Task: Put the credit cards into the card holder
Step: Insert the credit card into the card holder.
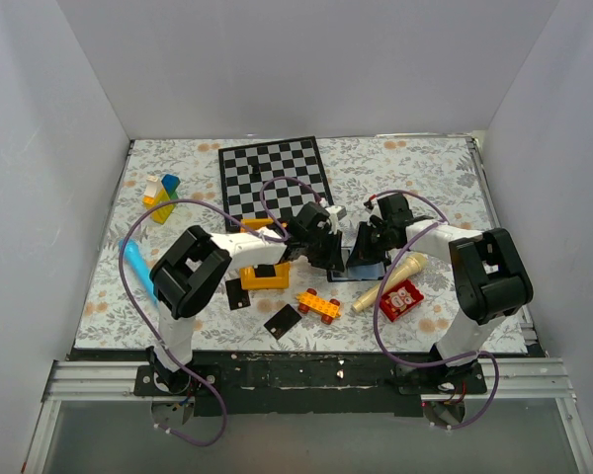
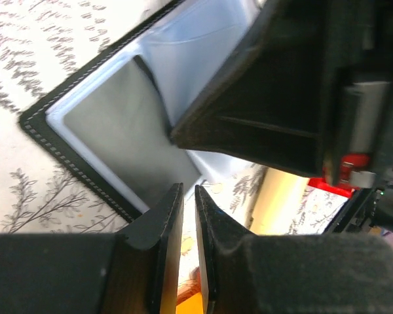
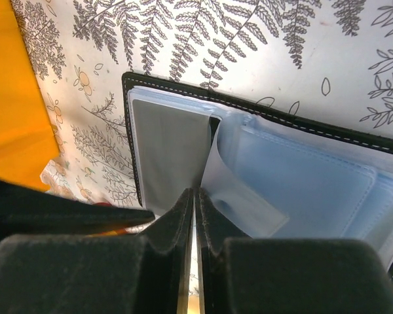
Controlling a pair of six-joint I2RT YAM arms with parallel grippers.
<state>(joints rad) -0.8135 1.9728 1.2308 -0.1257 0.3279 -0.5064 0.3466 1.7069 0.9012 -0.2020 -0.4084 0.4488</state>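
Card holder (image 3: pixel 301 190) open — blue-grey pockets, stitched edge

Left arm (image 1: pixel 239 244) and right arm (image 1: pixel 443 237): white links, chunky black joint housings. Purple cable (image 1: pixel 178 203) loops off each. Fingers (image 2: pixel 158 229) matte black, wedge-tipped. Bases on black plate (image 1: pixel 306 375).

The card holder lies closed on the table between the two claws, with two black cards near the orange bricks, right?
No: the card holder lies open, not closed; the right wrist view shows its clear pockets. It is between the left claw and right claw, with two black cards near the orange bricks.
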